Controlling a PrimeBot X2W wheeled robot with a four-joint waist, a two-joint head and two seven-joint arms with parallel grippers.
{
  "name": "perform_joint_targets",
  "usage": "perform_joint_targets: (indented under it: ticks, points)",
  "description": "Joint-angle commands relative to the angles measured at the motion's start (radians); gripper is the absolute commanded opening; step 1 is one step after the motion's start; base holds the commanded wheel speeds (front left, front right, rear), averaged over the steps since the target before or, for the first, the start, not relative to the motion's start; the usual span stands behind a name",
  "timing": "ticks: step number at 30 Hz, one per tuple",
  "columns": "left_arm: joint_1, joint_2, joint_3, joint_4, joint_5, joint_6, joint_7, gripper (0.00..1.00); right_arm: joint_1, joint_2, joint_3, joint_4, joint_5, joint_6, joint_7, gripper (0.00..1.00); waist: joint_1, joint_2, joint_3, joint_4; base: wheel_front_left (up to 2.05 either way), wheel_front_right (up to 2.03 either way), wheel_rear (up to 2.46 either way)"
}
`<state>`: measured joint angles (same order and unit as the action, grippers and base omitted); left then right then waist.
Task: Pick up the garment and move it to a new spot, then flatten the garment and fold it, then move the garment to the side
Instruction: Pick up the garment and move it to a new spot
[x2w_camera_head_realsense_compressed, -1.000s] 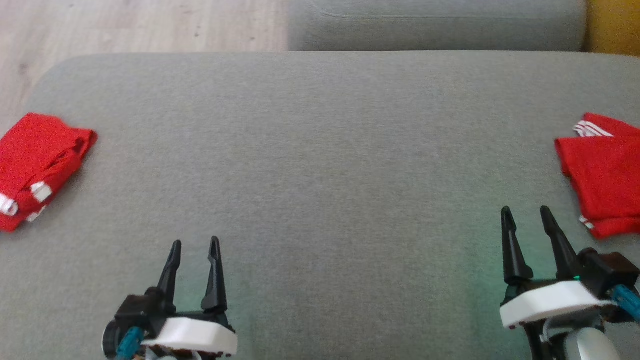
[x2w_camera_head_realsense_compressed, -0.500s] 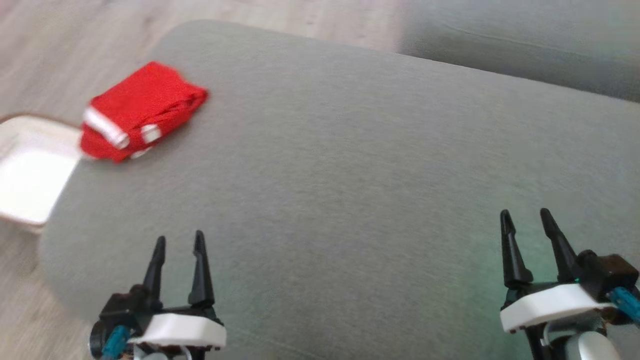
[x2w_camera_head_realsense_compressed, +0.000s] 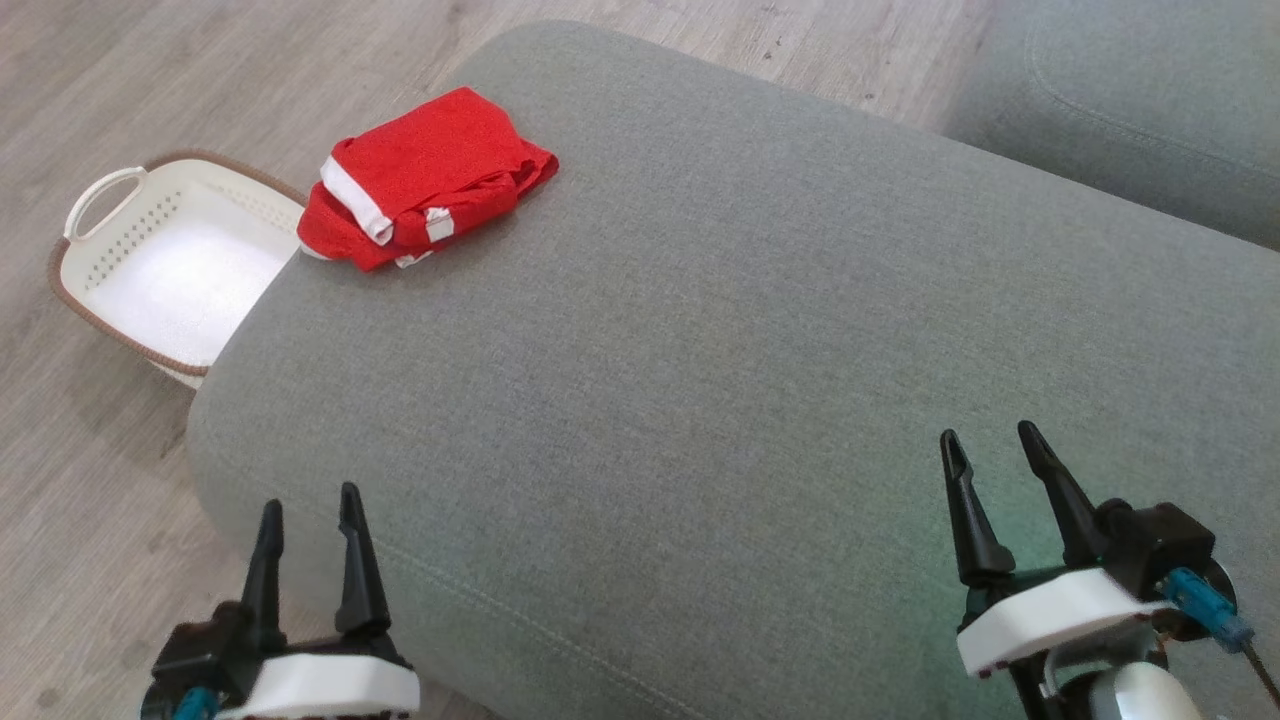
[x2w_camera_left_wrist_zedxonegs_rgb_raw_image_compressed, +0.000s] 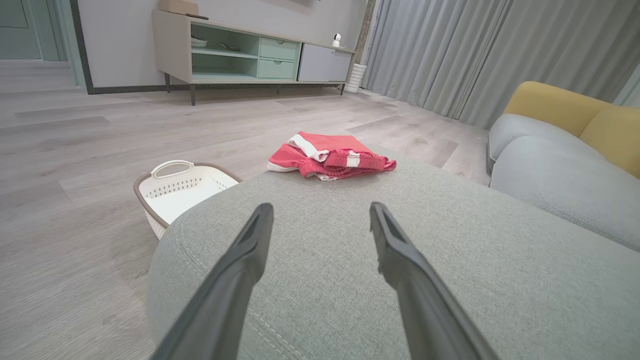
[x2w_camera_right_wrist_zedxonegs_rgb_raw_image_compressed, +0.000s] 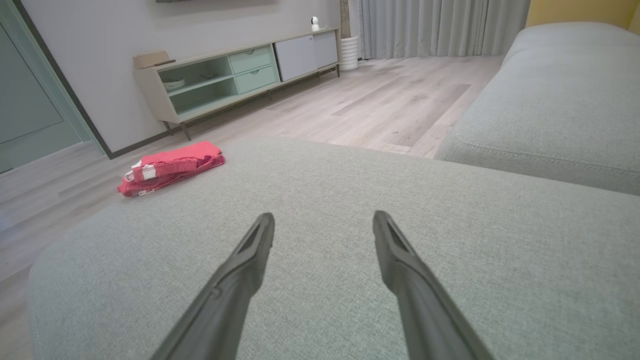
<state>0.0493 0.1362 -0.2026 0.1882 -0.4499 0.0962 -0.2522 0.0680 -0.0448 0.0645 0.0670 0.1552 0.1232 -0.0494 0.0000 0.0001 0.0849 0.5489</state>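
A red garment (x2w_camera_head_realsense_compressed: 420, 178) with white trim lies folded in a bundle at the far left end of the grey ottoman (x2w_camera_head_realsense_compressed: 760, 330). The left wrist view shows the garment (x2w_camera_left_wrist_zedxonegs_rgb_raw_image_compressed: 330, 156) straight ahead on the cushion's far edge, and the right wrist view has the garment (x2w_camera_right_wrist_zedxonegs_rgb_raw_image_compressed: 170, 166) off to the left. My left gripper (x2w_camera_head_realsense_compressed: 308, 496) hovers open at the ottoman's near left corner, partly over the floor, nothing between its fingers. My right gripper (x2w_camera_head_realsense_compressed: 988, 440) stands open over the ottoman's near right part, also empty. Both grippers are well short of the garment.
A white perforated basket (x2w_camera_head_realsense_compressed: 150, 250) with a brown rim sits on the wooden floor beside the ottoman's left end, just below the garment. A grey sofa (x2w_camera_head_realsense_compressed: 1150, 110) stands at the upper right. A low sideboard (x2w_camera_left_wrist_zedxonegs_rgb_raw_image_compressed: 250, 55) and curtains stand across the room.
The head camera has swung left: the left garment now sits higher and further right in view, the basket has come in, and the right-hand red garment has left the view. Both grippers stay open.
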Motion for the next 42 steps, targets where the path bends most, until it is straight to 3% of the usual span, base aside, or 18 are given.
perform_joint_targets:
  ticks: [1,8,17,23,31,42]
  points:
    - [-0.027,0.001,0.046,-0.037,0.012,-0.002,-0.009,1.00,-0.047,-0.005,0.029,-0.037,-0.009,0.008,0.003,1.00,0.0000,-0.0001,0.002,-0.001,0.00,0.00,0.00]
    - [-0.078,0.035,0.097,-0.059,0.017,-0.026,-0.010,1.00,-0.055,-0.005,-0.010,-0.086,-0.039,0.008,0.013,1.00,0.0000,-0.0001,0.032,0.000,0.00,0.00,0.00]
    - [-0.413,0.236,0.184,-0.136,0.042,-0.058,0.084,1.00,-0.101,-0.005,-0.021,-0.205,-0.127,0.008,0.092,1.00,0.0000,-0.0001,0.130,-0.062,0.00,0.00,0.00]
    - [-0.696,0.324,0.187,-0.039,0.032,-0.101,0.187,1.00,-0.134,-0.005,-0.019,-0.292,-0.189,0.008,0.155,1.00,0.0000,-0.0001,0.202,-0.118,0.00,0.00,0.00]
    - [-0.909,0.315,0.154,0.268,-0.015,-0.147,0.274,1.00,-0.169,-0.014,0.023,-0.408,-0.233,0.008,0.233,1.00,0.0000,-0.0001,0.323,-0.179,0.00,0.00,0.00]
    - [-0.932,0.234,0.086,0.616,-0.086,-0.211,0.313,1.00,-0.194,-0.036,0.021,-0.497,-0.255,0.008,0.279,1.00,0.0000,-0.0001,0.464,-0.204,0.00,0.00,0.00]
